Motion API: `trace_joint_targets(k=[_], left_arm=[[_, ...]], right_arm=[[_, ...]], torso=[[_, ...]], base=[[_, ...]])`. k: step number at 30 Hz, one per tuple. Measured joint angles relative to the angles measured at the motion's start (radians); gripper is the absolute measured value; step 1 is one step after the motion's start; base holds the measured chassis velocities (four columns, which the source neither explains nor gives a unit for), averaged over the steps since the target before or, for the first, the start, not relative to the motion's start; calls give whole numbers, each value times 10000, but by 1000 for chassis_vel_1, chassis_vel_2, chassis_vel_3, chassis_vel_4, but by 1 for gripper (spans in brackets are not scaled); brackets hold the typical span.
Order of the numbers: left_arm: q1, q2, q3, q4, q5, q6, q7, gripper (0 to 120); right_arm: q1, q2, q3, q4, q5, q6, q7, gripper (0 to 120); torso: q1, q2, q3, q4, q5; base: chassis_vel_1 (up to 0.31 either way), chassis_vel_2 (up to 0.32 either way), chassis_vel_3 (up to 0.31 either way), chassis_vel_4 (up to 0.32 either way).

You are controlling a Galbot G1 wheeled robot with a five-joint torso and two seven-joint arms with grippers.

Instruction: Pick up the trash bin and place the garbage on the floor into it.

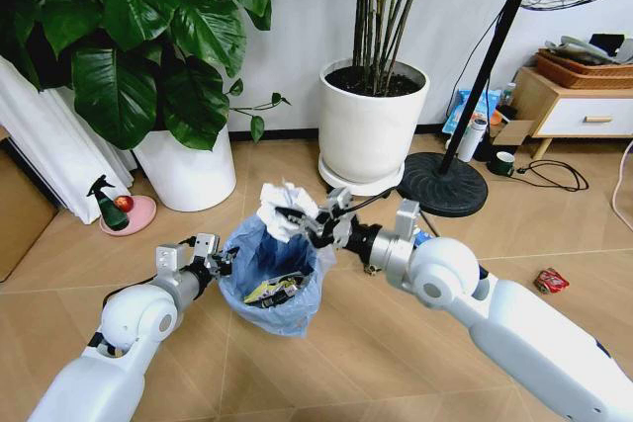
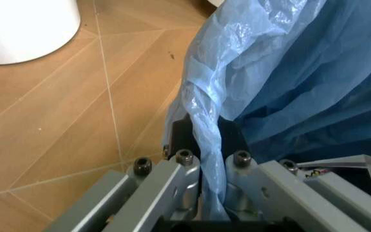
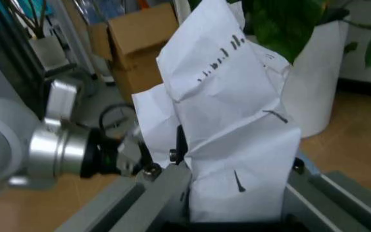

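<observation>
Right gripper (image 1: 315,224), nearest the head camera with its arm, jaws clamped on a white paper wad (image 1: 284,207) above the trash bin (image 1: 272,279) mouth. Left gripper (image 2: 205,159) pinches the bag rim. Bin holds wrappers (partly filled); red can (image 1: 551,281) remains on the floor (image 1: 356,353), well apart.

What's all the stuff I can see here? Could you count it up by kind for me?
White plant pots: 2
Trash bins: 1
Crumpled white papers held by the right gripper: 1
Red cans on the floor: 1
Green spray bottles: 1
Standing fans: 1
Total: 7
</observation>
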Motion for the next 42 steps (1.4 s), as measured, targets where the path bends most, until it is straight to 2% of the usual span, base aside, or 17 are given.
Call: trace_joint_targets(k=[3, 7, 8, 10, 11, 14, 17, 19, 23, 27, 34, 42], left_arm=[[-18, -23, 0, 3, -28, -1, 12, 0], [-21, -82, 34, -22, -28, -11, 24, 0], [-21, -82, 34, -22, -28, -11, 24, 0], [-8, -103, 38, -62, -28, -22, 26, 0], [-8, -103, 38, -62, -28, -22, 26, 0], [7, -112, 37, -87, -25, -28, 31, 0], [8, -116, 32, -98, -23, -32, 35, 0], [16, -122, 8, -123, -20, -37, 41, 0], [31, -127, -7, -149, -19, -38, 45, 0], [57, -130, -58, -175, -15, -45, 52, 0], [54, -168, -65, -175, 7, -57, 59, 0], [85, -166, -132, -153, 37, -64, 83, 0]], right_arm=[[-246, -61, -51, -34, -216, -127, 117, 5], [-368, -52, -133, -163, -486, -147, 248, 26], [-368, -52, -133, -163, -486, -147, 248, 26], [-370, -25, -198, -199, -520, -145, 330, 36], [-370, -25, -198, -199, -520, -145, 330, 36], [-299, 39, -308, -245, -523, -131, 450, 51], [-229, 71, -358, -271, -522, -124, 459, 55], [-10, 195, -526, -476, -525, -96, 507, 69], [159, 288, -659, -623, -548, -69, 515, 77], [317, 337, -786, -764, -573, -32, 513, 97], [323, 348, -717, -780, -586, 19, 557, 100], [179, 328, 346, -746, -576, 32, 1060, 100]], torso=[[0, 0, -1, -3, -1], [0, 0, 0, -1, -1], [0, 0, 0, -1, -1], [0, 0, -1, -1, -1], [0, 0, -1, -1, -1], [0, 0, -1, -1, -1], [0, 0, -1, 0, -1], [0, 0, -1, 0, -1], [0, 0, -1, 0, -2], [0, 0, -1, 0, -2], [0, 0, -1, 0, 0], [0, 0, -1, 0, -1]], base=[[0, 0, 0, 0], [0, 0, 0, 0], [0, 0, 0, 0], [0, 0, 0, 0], [0, 0, 0, 0], [0, 0, 0, 0], [0, 0, 0, 0], [0, 0, 0, 0], [0, 0, 0, 0], [0, 0, 0, 0], [0, 0, 0, 0], [0, 0, 0, 0]])
